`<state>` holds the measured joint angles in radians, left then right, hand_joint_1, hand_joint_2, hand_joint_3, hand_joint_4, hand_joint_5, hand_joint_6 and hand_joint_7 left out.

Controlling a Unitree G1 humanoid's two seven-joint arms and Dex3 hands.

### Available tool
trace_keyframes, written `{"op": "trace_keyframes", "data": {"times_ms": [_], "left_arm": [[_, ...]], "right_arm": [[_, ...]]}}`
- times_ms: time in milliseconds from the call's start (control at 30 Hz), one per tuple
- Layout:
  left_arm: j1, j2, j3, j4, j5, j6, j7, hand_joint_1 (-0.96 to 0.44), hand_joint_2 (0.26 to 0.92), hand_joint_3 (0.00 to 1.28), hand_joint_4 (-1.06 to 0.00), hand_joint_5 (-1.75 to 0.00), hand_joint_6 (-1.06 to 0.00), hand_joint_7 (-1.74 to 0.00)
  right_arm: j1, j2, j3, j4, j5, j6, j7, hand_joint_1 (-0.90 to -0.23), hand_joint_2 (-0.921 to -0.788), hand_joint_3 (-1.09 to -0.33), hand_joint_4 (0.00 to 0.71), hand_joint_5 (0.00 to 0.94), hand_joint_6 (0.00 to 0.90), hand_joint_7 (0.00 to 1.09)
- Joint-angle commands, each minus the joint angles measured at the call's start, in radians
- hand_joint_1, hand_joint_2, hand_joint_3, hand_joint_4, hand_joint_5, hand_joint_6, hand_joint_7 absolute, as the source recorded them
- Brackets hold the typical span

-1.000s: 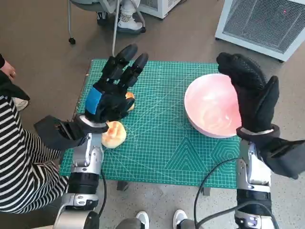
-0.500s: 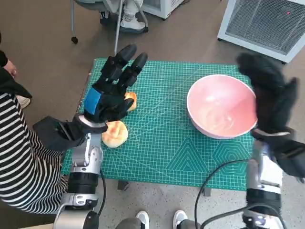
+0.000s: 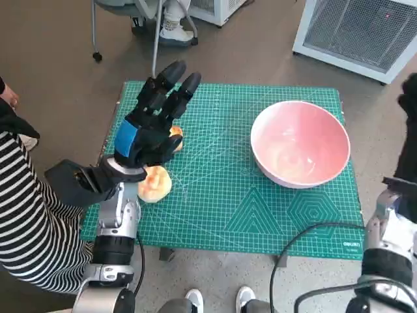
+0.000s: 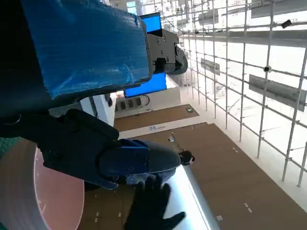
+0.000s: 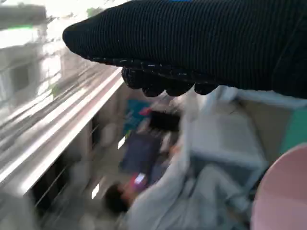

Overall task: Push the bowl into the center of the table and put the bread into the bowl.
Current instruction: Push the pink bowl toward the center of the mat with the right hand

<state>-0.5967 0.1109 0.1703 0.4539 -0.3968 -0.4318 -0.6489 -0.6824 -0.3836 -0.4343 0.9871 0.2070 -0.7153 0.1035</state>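
Note:
The pink bowl (image 3: 300, 142) stands empty on the right part of the green mat (image 3: 221, 195); its rim (image 4: 48, 191) and edge (image 5: 284, 195) also show in the wrist views. One bread roll (image 3: 156, 184) lies at the mat's left edge, and a second piece (image 3: 176, 134) peeks out under my left hand. My left hand (image 3: 151, 127) hovers above the bread with fingers stretched out, holding nothing; its taped back (image 4: 88, 45) shows at the upper left of the left wrist view. My right hand (image 3: 410, 124) is out past the table's right edge, mostly cut off; its glove (image 5: 201, 43) and spread fingers (image 4: 152, 207) hold nothing.
A person in a striped top (image 3: 26, 215) sits close at the left. A white grilled unit (image 3: 365, 32) stands at the back right, chair legs (image 3: 156, 32) at the back. A black cable (image 3: 306, 241) runs over the mat's front right corner.
My right hand has swung from over the bowl's right rim out to the right, beyond the table edge. The left hand stays over the bread. The camera has shifted slightly.

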Motion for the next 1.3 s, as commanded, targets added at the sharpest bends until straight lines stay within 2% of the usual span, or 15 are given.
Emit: {"op": "trace_keyframes", "data": {"times_ms": [33,133,267,433,600,900,1133,1300], "left_arm": [[-0.005,0.002,0.004,0.007,0.001,-0.018,-0.001,-0.66,0.921,0.35,-0.14,-0.01,0.0,-0.41],[-0.004,0.004,0.005,0.008,0.0,-0.022,-0.004,-0.65,0.921,0.35,-0.14,-0.01,0.0,-0.41],[-0.002,0.005,0.007,0.011,-0.005,-0.021,-0.006,-0.65,0.921,0.35,-0.14,-0.01,0.0,-0.41],[0.004,0.007,0.008,0.001,-0.005,-0.017,-0.005,-0.65,0.921,0.35,-0.15,-0.01,0.0,-0.42],[0.009,0.011,0.009,-0.005,-0.005,-0.012,-0.004,-0.65,0.921,0.35,-0.15,-0.01,0.0,-0.42],[0.022,0.021,0.012,-0.015,-0.006,-0.011,-0.006,-0.65,0.921,0.34,-0.15,-0.01,0.0,-0.42],[0.034,0.033,0.017,-0.02,-0.008,-0.014,-0.012,-0.65,0.921,0.34,-0.15,-0.01,0.0,-0.42],[0.049,0.039,0.018,-0.033,-0.007,-0.016,-0.009,-0.66,0.921,0.33,-0.15,-0.01,0.0,-0.42]], "right_arm": [[-0.017,-0.015,-0.034,0.14,0.046,0.061,0.02,-0.656,-0.921,-0.87,0.059,0.0,-0.001,0.4],[-0.021,-0.014,-0.043,0.189,0.059,0.092,0.028,-0.643,-0.921,-0.888,0.051,0.001,-0.001,0.38],[-0.026,-0.003,-0.046,0.243,0.061,0.154,0.014,-0.63,-0.921,-0.91,0.055,0.006,0.015,0.35],[-0.034,0.018,-0.038,0.268,0.06,0.19,0.002,-0.617,-0.921,-0.923,0.066,0.01,0.028,0.35],[-0.042,0.047,-0.031,0.283,0.062,0.21,0.016,-0.608,-0.921,-0.926,0.072,0.011,0.035,0.34],[-0.07,0.094,-0.018,0.304,0.057,0.255,0.03,-0.634,-0.921,-0.89,0.079,0.008,0.048,0.31],[-0.095,0.142,-0.028,0.311,0.072,0.285,0.028,-0.637,-0.921,-0.884,0.08,0.006,0.053,0.3],[-0.114,0.172,-0.041,0.315,0.084,0.306,0.033,-0.655,-0.921,-0.853,0.089,0.007,0.062,0.28]]}}
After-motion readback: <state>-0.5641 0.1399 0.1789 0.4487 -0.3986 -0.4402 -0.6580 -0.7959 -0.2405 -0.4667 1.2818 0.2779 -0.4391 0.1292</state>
